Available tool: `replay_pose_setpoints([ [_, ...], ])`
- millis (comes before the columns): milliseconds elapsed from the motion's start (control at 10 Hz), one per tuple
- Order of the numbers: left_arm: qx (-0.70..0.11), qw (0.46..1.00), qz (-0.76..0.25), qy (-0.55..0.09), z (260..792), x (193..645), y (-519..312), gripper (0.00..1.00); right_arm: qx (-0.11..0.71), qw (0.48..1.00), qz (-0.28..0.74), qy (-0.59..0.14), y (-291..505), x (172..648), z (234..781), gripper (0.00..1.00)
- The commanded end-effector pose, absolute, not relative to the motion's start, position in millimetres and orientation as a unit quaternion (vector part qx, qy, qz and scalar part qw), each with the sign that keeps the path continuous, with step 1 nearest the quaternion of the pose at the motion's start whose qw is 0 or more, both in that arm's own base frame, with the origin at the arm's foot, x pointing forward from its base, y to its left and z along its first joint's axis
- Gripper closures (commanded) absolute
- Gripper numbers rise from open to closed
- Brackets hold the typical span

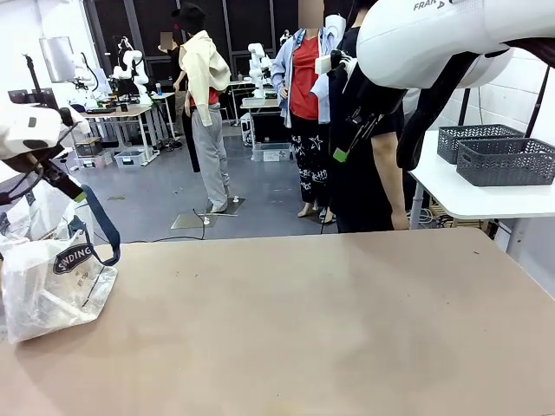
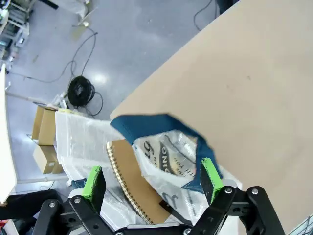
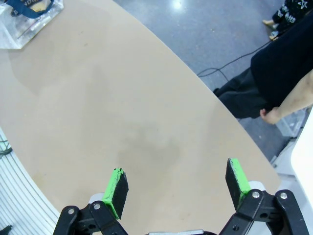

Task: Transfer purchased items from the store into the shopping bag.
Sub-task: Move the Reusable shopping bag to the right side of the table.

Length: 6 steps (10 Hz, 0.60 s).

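Bag point(image 1: 52, 277) sits at the bench's point(image 1: 303, 329) left edge, a notebook point(image 2: 132, 181) inside, under the left claw point(image 2: 152, 183), spread wide. Right claw point(image 3: 177, 183) gapes over bare bench; person point(image 1: 364, 156) stands beyond.

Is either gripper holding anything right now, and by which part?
Nothing is held. The left gripper is open above the shopping bag, its pads clear of the navy handle. The right gripper is open over the table.
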<state>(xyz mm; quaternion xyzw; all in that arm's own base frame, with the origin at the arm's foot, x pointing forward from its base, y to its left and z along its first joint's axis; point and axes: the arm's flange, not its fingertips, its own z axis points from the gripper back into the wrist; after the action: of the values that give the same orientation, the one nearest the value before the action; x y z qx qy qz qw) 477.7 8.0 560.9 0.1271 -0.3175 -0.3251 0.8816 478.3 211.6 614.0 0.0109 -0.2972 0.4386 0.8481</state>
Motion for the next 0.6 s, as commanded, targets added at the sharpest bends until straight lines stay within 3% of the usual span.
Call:
replay_pose_setpoints([
  [0, 0.098, 0.884, -0.330, -0.315, 578, 478, 6, 0.00, 0.007, 0.853, 0.433, -0.293, 210, 476, 611, 0.00],
  [500, -0.021, 0.852, -0.410, -0.325, 602, 468, -24, 0.00, 0.007, 0.853, 0.433, -0.293, 210, 476, 611, 0.00],
])
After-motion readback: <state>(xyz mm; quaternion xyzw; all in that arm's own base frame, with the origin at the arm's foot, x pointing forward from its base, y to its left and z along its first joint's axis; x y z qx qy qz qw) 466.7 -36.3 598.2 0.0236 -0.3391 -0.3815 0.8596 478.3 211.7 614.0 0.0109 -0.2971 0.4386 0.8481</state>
